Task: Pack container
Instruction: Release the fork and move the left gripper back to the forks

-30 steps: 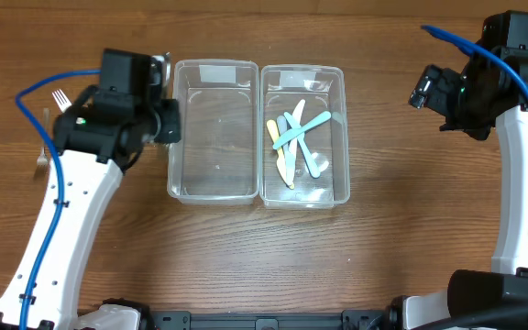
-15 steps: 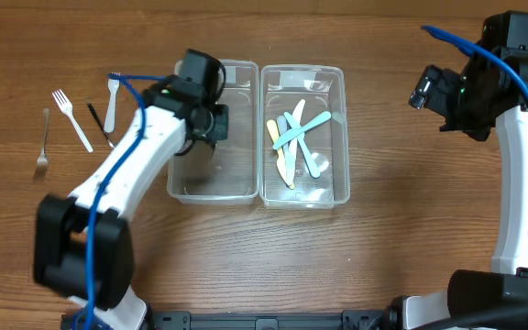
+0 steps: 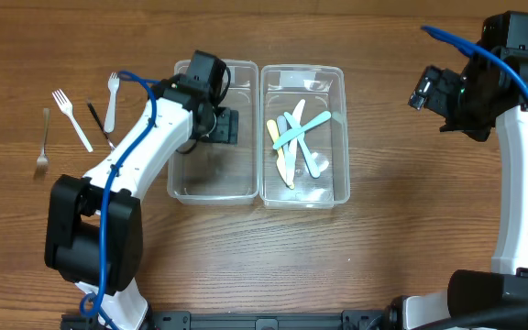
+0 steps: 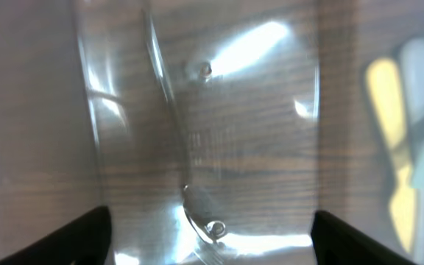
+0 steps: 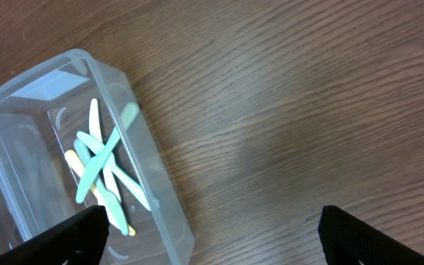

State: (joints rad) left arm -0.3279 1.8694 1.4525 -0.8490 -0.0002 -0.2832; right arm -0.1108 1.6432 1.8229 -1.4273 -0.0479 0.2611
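Two clear containers stand side by side. My left gripper (image 3: pixel 220 124) hangs open over the left container (image 3: pixel 174 170). In the left wrist view its dark fingertips (image 4: pixel 87 232) stand wide apart above the container floor (image 4: pixel 263 147), where a shiny utensil (image 4: pixel 174 125) lies loose, gripped by nothing. The right container (image 3: pixel 302 68) holds several pastel knives (image 3: pixel 293 142). My right gripper (image 3: pixel 429 89) hovers open and empty over bare wood, right of that container (image 5: pixel 157 173).
On the wood left of the containers lie two white forks (image 3: pixel 70 117) (image 3: pixel 111 101), a thin black utensil (image 3: pixel 94 119) and a metal fork (image 3: pixel 43 145). Blue cables run along both arms.
The left arm swung right from beside the left container to above it. Its jaws went from shut to open, and the utensil now lies free inside. The right arm stayed still.
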